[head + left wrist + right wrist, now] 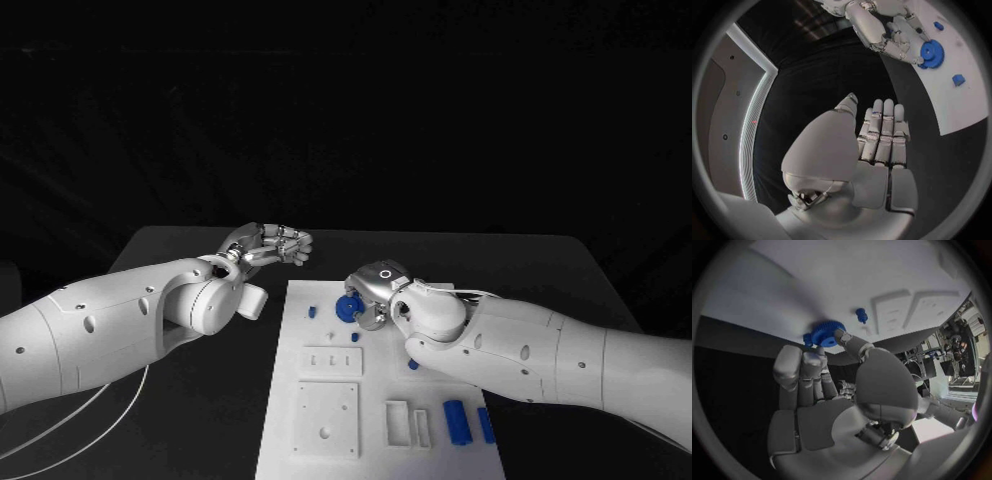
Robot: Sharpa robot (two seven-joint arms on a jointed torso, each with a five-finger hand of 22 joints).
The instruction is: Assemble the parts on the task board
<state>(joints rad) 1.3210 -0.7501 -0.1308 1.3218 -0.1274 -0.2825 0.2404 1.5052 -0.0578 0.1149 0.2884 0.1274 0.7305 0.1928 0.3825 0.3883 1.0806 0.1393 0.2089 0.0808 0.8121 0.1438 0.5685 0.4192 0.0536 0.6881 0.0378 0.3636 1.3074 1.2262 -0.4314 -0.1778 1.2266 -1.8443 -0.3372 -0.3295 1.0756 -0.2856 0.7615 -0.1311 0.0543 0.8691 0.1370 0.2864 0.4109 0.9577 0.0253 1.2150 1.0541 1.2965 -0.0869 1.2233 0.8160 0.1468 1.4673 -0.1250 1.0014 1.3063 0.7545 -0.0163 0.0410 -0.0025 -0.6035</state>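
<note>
The right hand [826, 405] fingers [811, 365] are letting go of a blue gear [824, 333] on the task board [879, 275].

Dark room, black backdrop

A black surface [173, 250] fills the frame's lower half under a black curtain [346, 110]; a lit strip [754, 120] edges a grey wall panel.

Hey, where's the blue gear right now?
The blue gear is at the far end of the task board in the head view, being let go by the right hand, with a small blue part just to its left.
</note>
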